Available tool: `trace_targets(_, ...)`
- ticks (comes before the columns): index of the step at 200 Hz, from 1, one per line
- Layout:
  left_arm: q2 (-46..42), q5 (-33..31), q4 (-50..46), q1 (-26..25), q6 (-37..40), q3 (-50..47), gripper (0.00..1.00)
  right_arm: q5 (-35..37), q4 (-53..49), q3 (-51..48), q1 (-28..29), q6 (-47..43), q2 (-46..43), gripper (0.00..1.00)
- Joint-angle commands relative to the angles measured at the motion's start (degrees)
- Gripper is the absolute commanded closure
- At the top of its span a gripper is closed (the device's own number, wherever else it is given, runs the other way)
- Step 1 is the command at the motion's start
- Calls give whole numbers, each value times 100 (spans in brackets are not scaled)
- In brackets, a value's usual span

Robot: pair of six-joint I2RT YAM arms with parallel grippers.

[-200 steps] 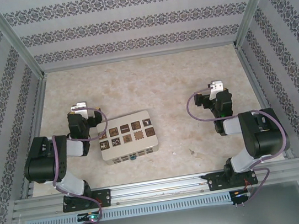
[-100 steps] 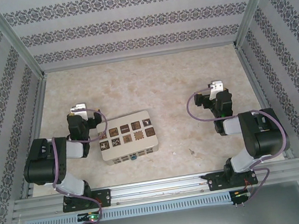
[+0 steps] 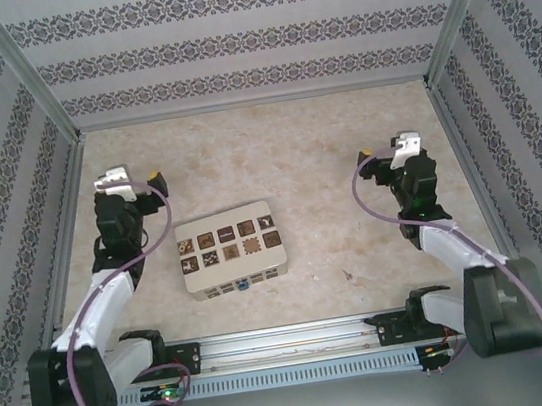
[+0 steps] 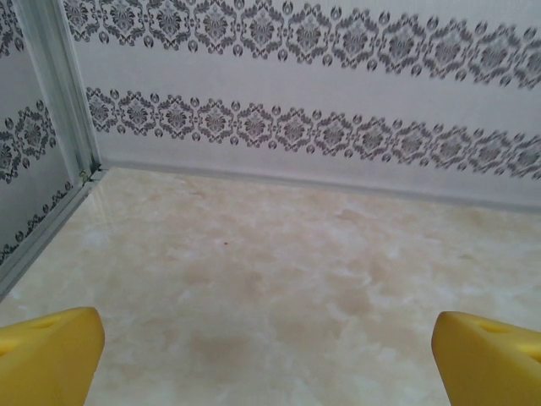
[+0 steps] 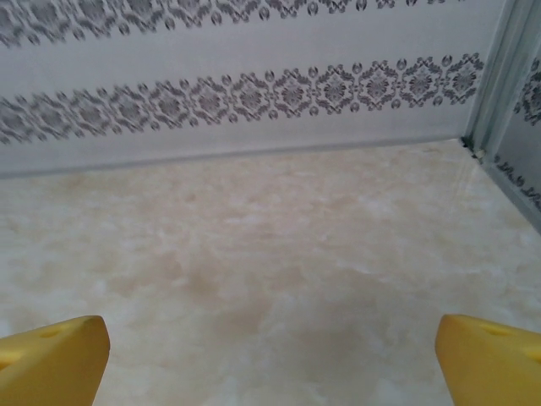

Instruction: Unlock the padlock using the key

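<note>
Both jaws wide: L gripper [image 3: 133, 177], R gripper [image 3: 385, 151]; white box [image 3: 231, 249] nearer L.

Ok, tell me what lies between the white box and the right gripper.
Mostly bare table: in the top view, the stretch from the white box to the right gripper holds a small key.

The box [image 3: 230, 249] was positioned left of centre on the table [image 3: 304, 148], with the padlock [image 3: 245, 283] at its lower edge. The left gripper [image 3: 132, 178] was located to its upper left, the right gripper [image 3: 388, 151] at centre right.
</note>
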Motion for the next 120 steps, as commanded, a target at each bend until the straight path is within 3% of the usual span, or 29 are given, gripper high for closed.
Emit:
trace_targets(1, -515, 316, -2401, 36, -748, 373, 1, -633, -1548, 418, -1, 1191, -474, 2)
trace_targets(34, -1163, 1100, -4197, 36, -1457, 553, 1, -1681, -2267, 489, 184, 2552, -833, 2)
trace_targets(60, -1747, 1412, -5113, 36, -2153, 441, 1, -2278, -2769, 514, 652, 3058, -852, 2)
trace_targets(87, -2143, 2153, -5472, 36, -2721, 150, 1, -2410, -3339, 578, 1461, 3219, -737, 2)
trace_targets(120, -2224, 2870, -5132, 28, -3345, -358, 0, -2182, -3456, 585, 2586, 3404, -329, 2)
